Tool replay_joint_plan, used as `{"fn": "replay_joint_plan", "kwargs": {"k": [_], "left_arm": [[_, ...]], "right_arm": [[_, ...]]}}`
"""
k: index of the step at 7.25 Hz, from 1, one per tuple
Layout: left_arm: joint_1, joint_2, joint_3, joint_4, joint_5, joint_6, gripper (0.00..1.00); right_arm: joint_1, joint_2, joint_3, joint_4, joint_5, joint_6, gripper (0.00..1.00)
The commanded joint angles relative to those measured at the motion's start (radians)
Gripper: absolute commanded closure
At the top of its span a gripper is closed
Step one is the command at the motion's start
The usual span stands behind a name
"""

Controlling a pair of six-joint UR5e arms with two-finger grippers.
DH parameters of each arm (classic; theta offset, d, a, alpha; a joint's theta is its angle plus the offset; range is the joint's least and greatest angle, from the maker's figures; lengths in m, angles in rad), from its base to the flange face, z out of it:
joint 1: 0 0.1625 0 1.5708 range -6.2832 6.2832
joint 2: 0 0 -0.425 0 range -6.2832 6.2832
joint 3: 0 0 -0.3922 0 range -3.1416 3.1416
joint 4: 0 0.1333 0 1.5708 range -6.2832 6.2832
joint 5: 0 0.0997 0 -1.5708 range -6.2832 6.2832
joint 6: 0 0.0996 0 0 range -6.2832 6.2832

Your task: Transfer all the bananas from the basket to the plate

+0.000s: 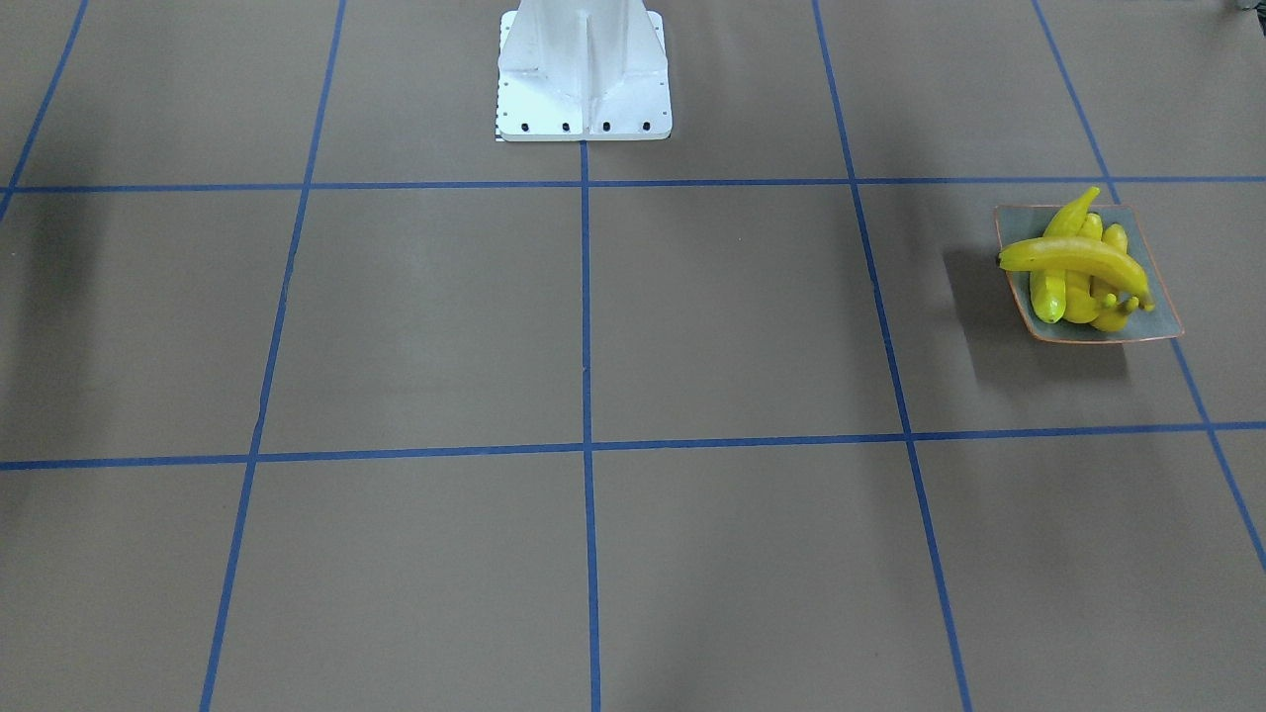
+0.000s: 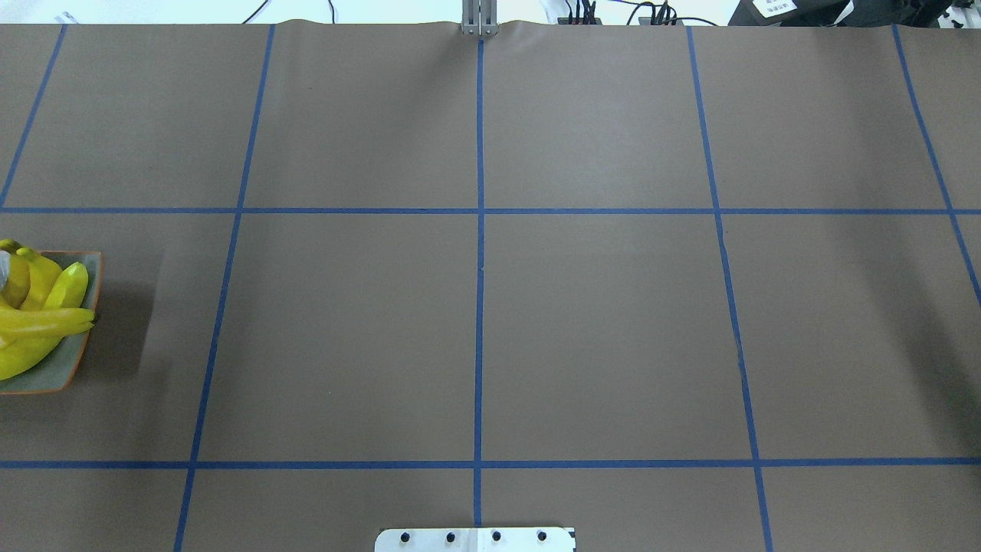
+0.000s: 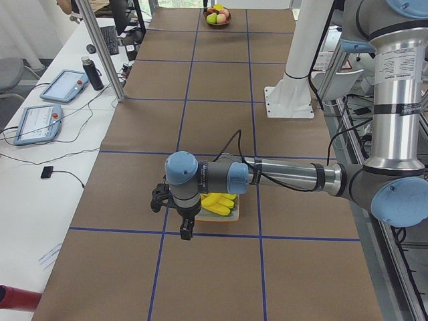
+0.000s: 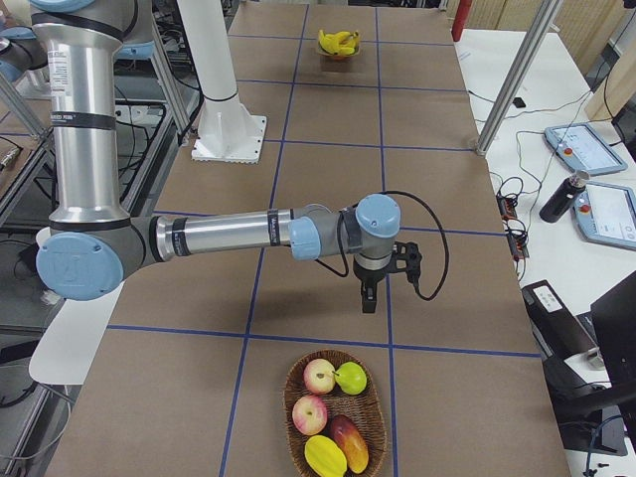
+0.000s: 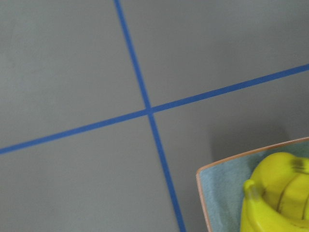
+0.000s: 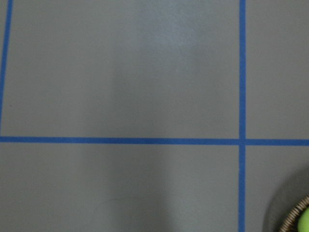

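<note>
Several yellow bananas [image 1: 1078, 267] lie piled on the square grey-green plate [image 1: 1149, 322] with its orange-brown rim. They also show at the left edge of the overhead view [image 2: 38, 322] and far off in the exterior right view [image 4: 338, 42]. The left wrist view shows a banana [image 5: 277, 193] and a plate corner [image 5: 217, 193]. My left gripper [image 3: 185, 233] hangs just beside the plate, and I cannot tell whether it is open or shut. My right gripper [image 4: 368, 300] hangs above the table a little short of the basket [image 4: 288, 397]. I cannot tell its state either.
The wicker basket holds apples and other fruit [image 4: 320, 376]; no banana shows in it. Its rim shows in the right wrist view [image 6: 294, 220]. The white robot base [image 1: 584, 74] stands at the table's middle edge. Tablets and a bottle [image 4: 556, 194] lie on the side bench.
</note>
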Motion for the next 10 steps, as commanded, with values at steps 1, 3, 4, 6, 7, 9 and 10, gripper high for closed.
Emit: {"fn": "replay_joint_plan", "kwargs": {"k": [1,3,4,6,7,9,10], "left_arm": [[-0.002,0.048,-0.048,-0.002,0.009,0.001,0.00],[-0.002,0.081,-0.094,-0.004,0.004,0.004,0.00],[-0.002,0.082,-0.096,-0.002,0.004,0.004,0.00],[-0.002,0.091,-0.100,-0.002,0.007,0.004,0.00],[-0.002,0.095,-0.100,-0.002,0.009,0.004,0.00],[-0.001,0.099,-0.096,-0.002,0.009,0.001,0.00],[-0.001,0.105,-0.099,-0.002,0.009,0.001,0.00]], "right_arm": [[0.011,-0.059,0.014,0.001,-0.073,-0.008,0.00],[0.011,-0.064,0.014,0.004,-0.072,-0.009,0.00],[0.011,-0.064,0.014,0.010,-0.072,-0.014,0.00],[0.010,-0.077,0.014,0.039,-0.072,-0.014,0.00],[0.010,-0.088,0.013,0.058,-0.070,-0.014,0.00],[0.010,-0.096,0.010,0.065,-0.070,-0.014,0.00],[0.010,-0.097,0.010,0.067,-0.070,-0.015,0.00]]}}
